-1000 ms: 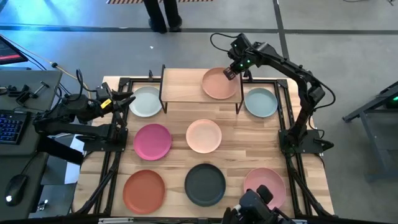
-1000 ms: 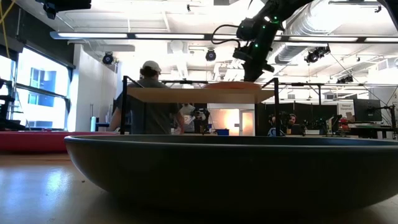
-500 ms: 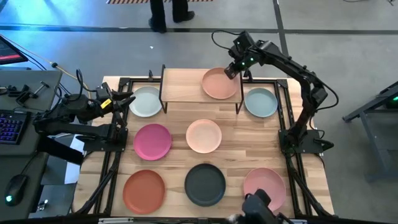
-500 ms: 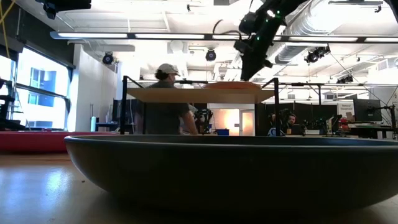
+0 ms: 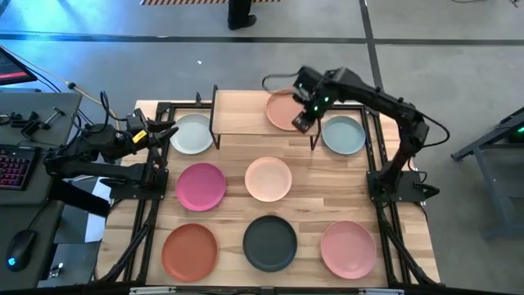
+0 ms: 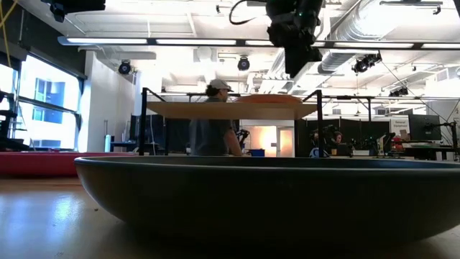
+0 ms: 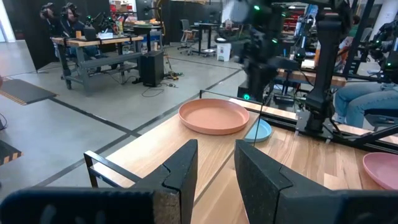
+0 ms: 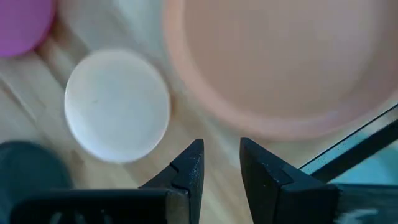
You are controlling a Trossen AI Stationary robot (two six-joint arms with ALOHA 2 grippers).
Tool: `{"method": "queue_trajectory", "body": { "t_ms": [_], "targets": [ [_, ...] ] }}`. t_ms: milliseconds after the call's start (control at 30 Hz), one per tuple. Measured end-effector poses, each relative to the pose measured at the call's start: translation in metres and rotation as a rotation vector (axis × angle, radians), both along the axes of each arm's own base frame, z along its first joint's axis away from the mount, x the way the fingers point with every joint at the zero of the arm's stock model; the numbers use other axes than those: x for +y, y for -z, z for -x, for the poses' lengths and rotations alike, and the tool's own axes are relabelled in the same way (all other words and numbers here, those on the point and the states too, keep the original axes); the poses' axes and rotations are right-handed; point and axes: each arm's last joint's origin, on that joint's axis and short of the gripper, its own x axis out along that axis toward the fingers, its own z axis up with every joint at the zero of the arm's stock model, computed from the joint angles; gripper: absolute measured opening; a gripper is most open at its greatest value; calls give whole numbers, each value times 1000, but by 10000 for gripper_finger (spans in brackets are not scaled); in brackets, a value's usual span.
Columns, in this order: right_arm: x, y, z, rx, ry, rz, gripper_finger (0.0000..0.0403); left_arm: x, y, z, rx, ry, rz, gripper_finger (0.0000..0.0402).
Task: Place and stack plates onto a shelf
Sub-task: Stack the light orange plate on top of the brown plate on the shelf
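Observation:
The shelf (image 5: pixel 246 115) stands at the table's far edge, and the tan plate (image 5: pixel 282 106) lies flat on its right half. My right gripper (image 5: pixel 302 121) hovers open above that plate's near right rim (image 8: pixel 280 118), touching nothing. The low view shows it well above the shelf top (image 6: pixel 230 109). On the table lie two grey-green plates (image 5: pixel 192 133) (image 5: pixel 342 135), the magenta (image 5: pixel 201 186), peach (image 5: pixel 268 179), terracotta (image 5: pixel 190 252), charcoal (image 5: pixel 270 242) and pink (image 5: pixel 348 248) plates. My left gripper (image 5: pixel 166 131) waits open beside the left grey-green plate.
The shelf's black legs (image 5: pixel 214 123) (image 5: pixel 314 138) stand between the two grey-green plates. The shelf's left half (image 5: pixel 237 111) is bare wood. Black rails (image 5: pixel 155 164) run along the table's left and right sides. A person (image 6: pixel 212 126) walks in the room behind.
My right gripper has risen from the tan plate's far right rim and swung toward the table's near edge, ending above the plate's near right rim. The tan plate stays on the shelf. The person behind the table has walked to the right.

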Motion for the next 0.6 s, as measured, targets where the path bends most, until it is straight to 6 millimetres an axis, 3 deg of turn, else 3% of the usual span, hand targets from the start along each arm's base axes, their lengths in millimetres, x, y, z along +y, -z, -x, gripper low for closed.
{"method": "queue_trajectory", "body": {
  "t_ms": [267,600],
  "targets": [
    [49,8,-22,22,44,-69,83,0,0,0,0,0,0,96],
    [101,11,-39,50,196,14,83,0,0,0,0,0,0,96]
  ]
}}
